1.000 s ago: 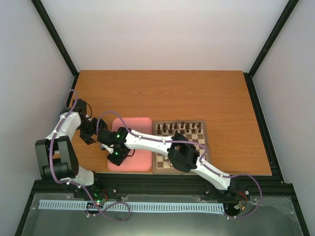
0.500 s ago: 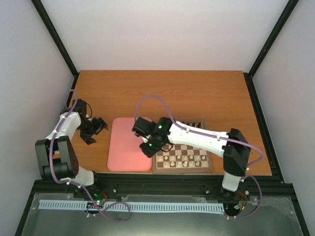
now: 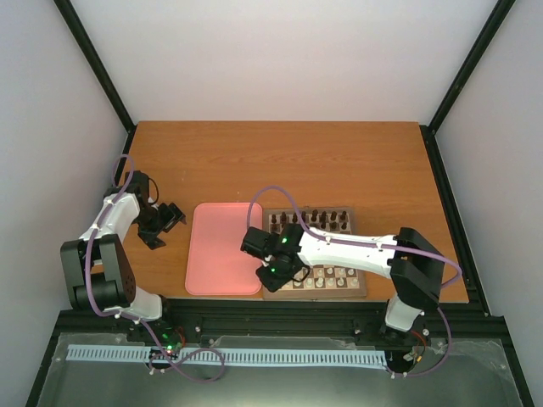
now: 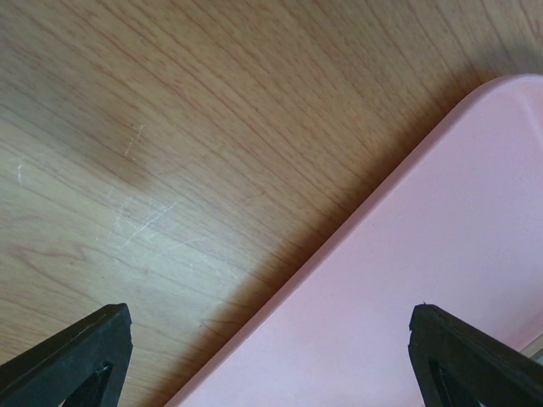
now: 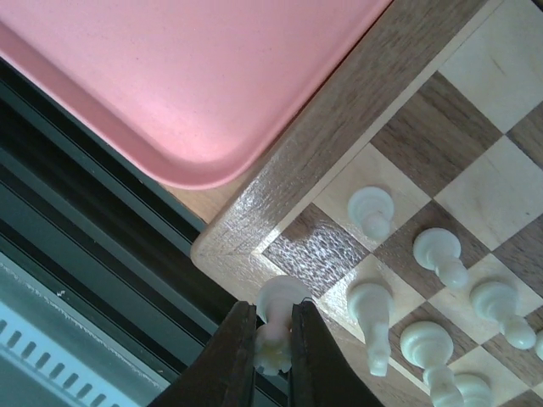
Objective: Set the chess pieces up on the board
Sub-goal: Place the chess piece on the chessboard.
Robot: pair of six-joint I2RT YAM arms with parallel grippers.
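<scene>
Right gripper (image 5: 273, 343) is pinched nearly shut on 1 white chess piece (image 5: 280, 298), held upright over the near-left corner square of the board (image 5: 339, 144).

Step in hand, as judged: seat it on that square. Lower straight and centre it on the dark corner square. Stay off the white pieces (image 5: 371, 210) just inboard. Release only once the base sits flat.

Pink tray (image 3: 222, 246), just beside the board's left edge: no pieces seen in it.

Left gripper (image 3: 170, 216), left of the board beyond the tray: jaws wide, holding nothing.
</scene>
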